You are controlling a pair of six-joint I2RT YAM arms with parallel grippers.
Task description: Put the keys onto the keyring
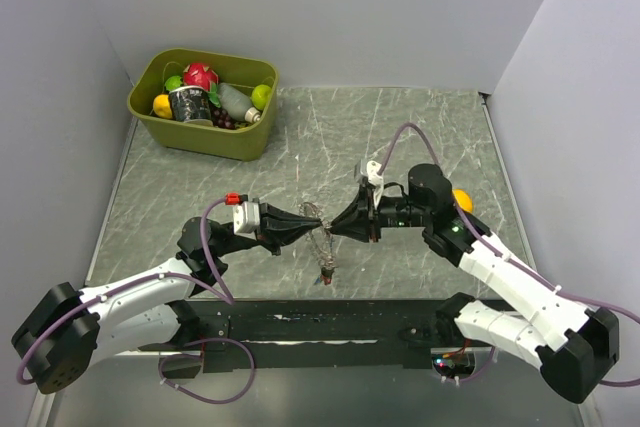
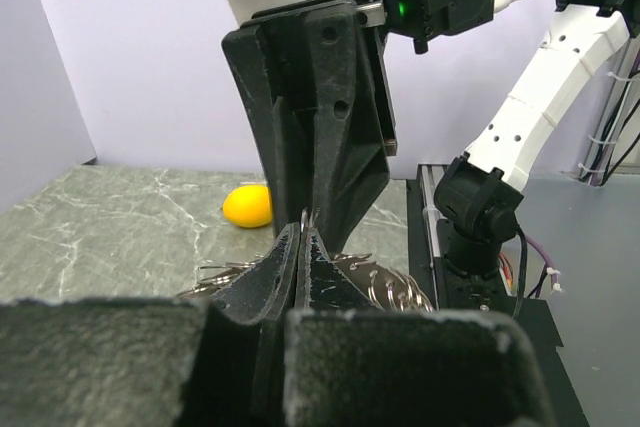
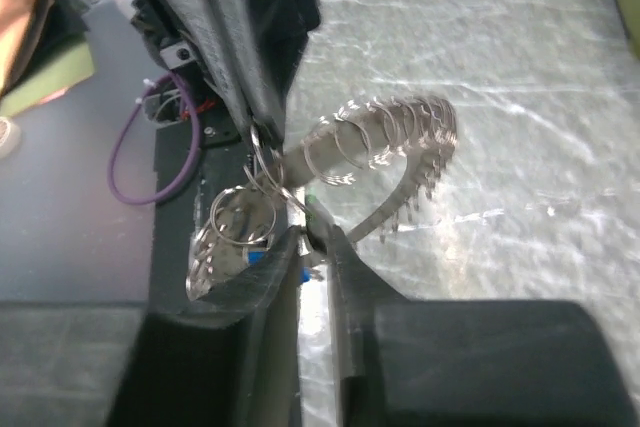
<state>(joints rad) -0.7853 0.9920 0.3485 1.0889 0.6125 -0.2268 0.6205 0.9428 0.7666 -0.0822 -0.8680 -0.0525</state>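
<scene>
My left gripper [image 1: 308,219] and right gripper [image 1: 334,221] meet tip to tip above the middle of the table. The left gripper [image 2: 303,234] is shut on the thin wire of the keyring [image 2: 390,282], a metal band carrying several small split rings [image 3: 390,132]. The right gripper [image 3: 312,235] is slightly open right at that ring. A blue key head [image 3: 256,258] shows beside its left finger. The ring bunch hangs above the table [image 1: 322,245], with tiny keys [image 1: 326,272] at its lower end. The other keys' colours are too small to tell.
A green bin [image 1: 200,137] with fruit and a can stands at the back left. A yellow ball [image 1: 461,199] lies by the right arm and also shows in the left wrist view [image 2: 248,205]. The black base rail [image 1: 330,319] runs along the near edge.
</scene>
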